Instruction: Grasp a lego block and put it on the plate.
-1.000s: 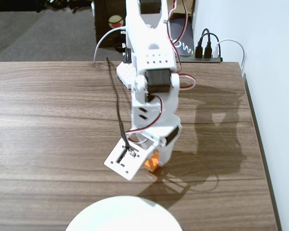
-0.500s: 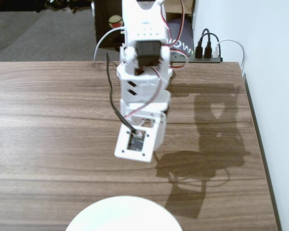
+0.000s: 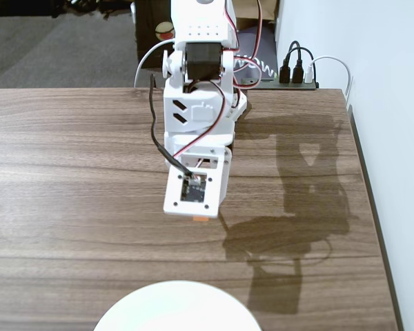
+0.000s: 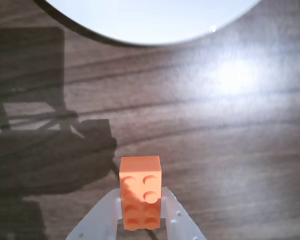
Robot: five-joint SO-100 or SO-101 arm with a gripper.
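Gripper (image 4: pixel 140 220) is clamped on the orange lego block (image 4: pixel 140 192), one white finger on each long side, studs facing the wrist camera. The block is lifted clear of the wooden table (image 3: pixel 69 179), and I judge it is in transit toward the white plate (image 4: pixel 150 20).

Step in hand: carry and place. To do it well, keep the grip firm and hold the height until the block is over the plate's flat centre, not its rim. Then lower until the block nearly touches before letting go, so it does not bounce or skid on the smooth surface. The hold looks shallow, near the fingertips, so slow travel seems wise.

View comparison: the wrist view shows the grasp plainly, the block sitting straight between the fingers, and the plate's edge ahead across bare wood. The fixed view hides almost all of this; the camera mount (image 3: pixel 195 189) covers the gripper (image 3: pixel 201 215), and only a sliver of the lego block (image 3: pixel 201 218) peeks out below it. That view does show the plate (image 3: pixel 176 307) at the near table edge, slightly left of the arm (image 3: pixel 196 103), and the arm's shadow to the right.
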